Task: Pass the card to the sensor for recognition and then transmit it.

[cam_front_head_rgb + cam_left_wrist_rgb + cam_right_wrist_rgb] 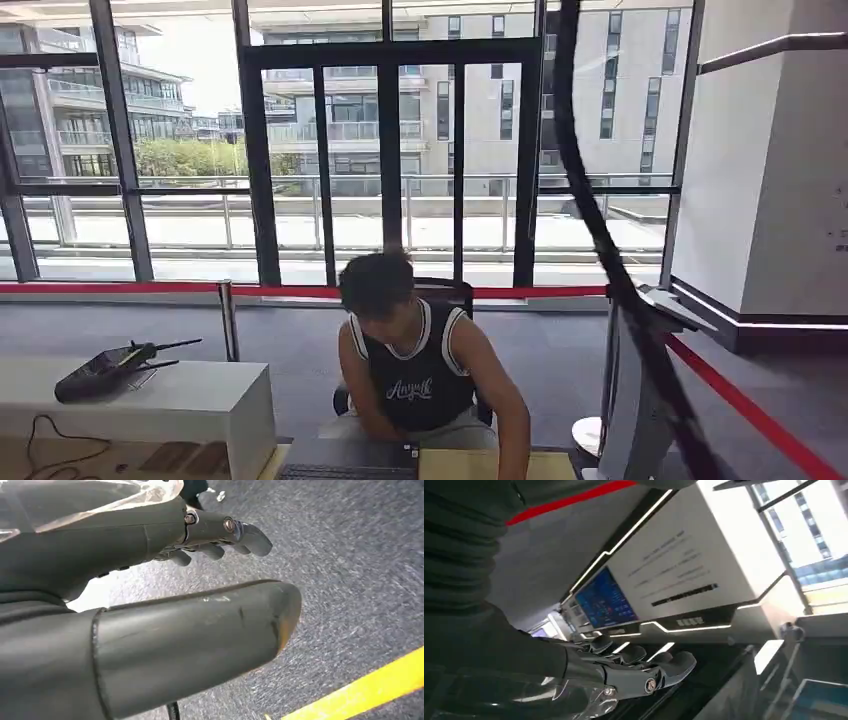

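Note:
My left hand (165,540) hangs over grey carpet, its dark fingers (250,535) stretched out and its thick thumb (200,635) apart from them, with nothing in it. My right hand (629,672) also holds nothing; its fingers (674,665) lie nearly straight and slightly spread, in front of a white wall unit with a blue screen (604,602). A grey pedestal with a slanted top (645,385) stands at the right of the head view. A person in a black sleeveless shirt (415,375) sits behind a desk (480,465), bent forward.
A white counter (170,405) at the left carries a black handheld device (105,370). Red barrier tape (740,400) runs behind the person and down the right side. A black cable (600,230) crosses the head view. A yellow floor line (360,690) lies near my left hand.

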`<state>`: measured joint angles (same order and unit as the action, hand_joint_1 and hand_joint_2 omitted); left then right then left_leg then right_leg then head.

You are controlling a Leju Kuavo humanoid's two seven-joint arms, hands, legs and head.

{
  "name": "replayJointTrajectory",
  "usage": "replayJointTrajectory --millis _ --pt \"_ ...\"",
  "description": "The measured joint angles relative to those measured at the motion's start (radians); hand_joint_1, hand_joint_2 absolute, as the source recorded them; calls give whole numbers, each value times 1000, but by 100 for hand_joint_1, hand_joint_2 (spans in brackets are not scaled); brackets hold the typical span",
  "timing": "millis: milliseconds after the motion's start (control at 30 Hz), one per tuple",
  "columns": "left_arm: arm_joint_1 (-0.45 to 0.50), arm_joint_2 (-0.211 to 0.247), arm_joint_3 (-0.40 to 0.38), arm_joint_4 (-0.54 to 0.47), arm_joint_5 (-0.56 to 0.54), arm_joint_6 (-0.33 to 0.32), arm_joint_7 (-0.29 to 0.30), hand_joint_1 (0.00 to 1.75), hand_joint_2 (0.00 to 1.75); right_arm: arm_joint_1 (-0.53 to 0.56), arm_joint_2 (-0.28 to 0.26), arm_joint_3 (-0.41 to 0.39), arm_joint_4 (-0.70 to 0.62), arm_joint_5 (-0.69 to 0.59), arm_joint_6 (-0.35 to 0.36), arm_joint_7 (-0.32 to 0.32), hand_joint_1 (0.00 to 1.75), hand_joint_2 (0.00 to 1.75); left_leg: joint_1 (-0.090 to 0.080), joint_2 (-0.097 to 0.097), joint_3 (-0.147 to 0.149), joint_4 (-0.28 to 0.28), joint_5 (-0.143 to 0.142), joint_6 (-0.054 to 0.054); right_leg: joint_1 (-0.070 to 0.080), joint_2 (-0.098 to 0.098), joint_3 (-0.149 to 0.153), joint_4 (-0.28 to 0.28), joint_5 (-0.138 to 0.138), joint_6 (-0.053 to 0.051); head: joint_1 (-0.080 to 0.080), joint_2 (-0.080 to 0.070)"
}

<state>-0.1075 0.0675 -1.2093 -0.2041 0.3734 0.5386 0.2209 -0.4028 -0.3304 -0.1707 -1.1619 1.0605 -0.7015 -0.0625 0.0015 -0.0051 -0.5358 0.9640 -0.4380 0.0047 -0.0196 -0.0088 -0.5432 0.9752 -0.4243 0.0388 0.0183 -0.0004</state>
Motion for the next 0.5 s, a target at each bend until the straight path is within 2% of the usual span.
replayJointTrajectory --millis 133,200,233,400,500 --pt "0 -2 14 0 28 21 13 0 0 37 0 -198 6 63 1 -103 0 175 0 3 0 0 -1 -1 0 4 -2 0 0 -1 -1 0" --pt "-3 -5 15 0 75 31 18 0 0 30 7 -310 34 120 2 -195 0 175 0 3 1 0 -1 -1 0 4 -3 0 0 -1 0 0" --pt "-4 -8 15 0 85 32 21 0 0 28 10 -361 54 155 2 -208 0 175 0 3 1 0 -1 -1 1 4 -2 0 0 -1 0 0" --pt "-6 -17 17 0 102 39 29 0 0 48 46 -561 182 265 3 -172 0 175 1 4 1 0 -1 -1 2 4 -2 0 0 -1 0 0" --pt "-10 -23 24 0 108 47 21 0 0 72 74 -629 273 294 5 -95 0 175 1 4 0 -1 -1 -2 2 4 -2 1 0 -1 0 0"
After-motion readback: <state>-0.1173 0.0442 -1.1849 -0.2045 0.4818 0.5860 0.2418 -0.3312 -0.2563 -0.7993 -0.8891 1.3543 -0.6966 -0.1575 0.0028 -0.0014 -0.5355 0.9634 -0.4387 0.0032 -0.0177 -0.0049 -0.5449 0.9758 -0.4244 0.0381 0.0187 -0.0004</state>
